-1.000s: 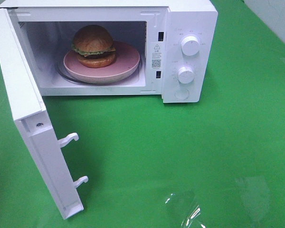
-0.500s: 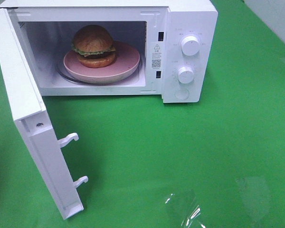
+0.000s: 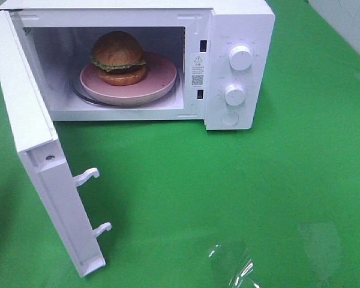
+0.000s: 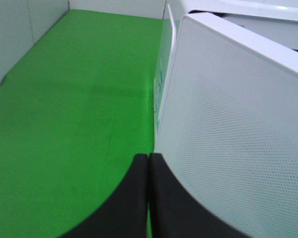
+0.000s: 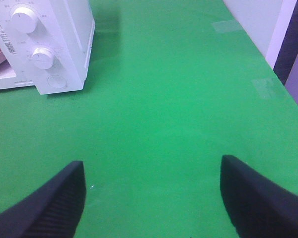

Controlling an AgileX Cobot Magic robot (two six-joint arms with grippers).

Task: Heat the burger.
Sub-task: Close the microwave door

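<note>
Burger (image 3: 118,57) sits inside the microwave (image 3: 240,24) (door (image 3: 39,162) open toward seven o'clock); left fingers (image 4: 131,198), pressed together beside it, should push it shut smoothly; right fingers (image 5: 54,198) wide, empty.

The open microwave (image 3: 240,24) and green surface (image 3: 228,192) are viewed from high in front by the exterior camera. The door (image 4: 238,124) is seen from very near, along its outer face, by the left wrist camera. The surface is overlooked from high by the right wrist camera; the knob panel (image 5: 57,47) is shared with the exterior view.
</note>
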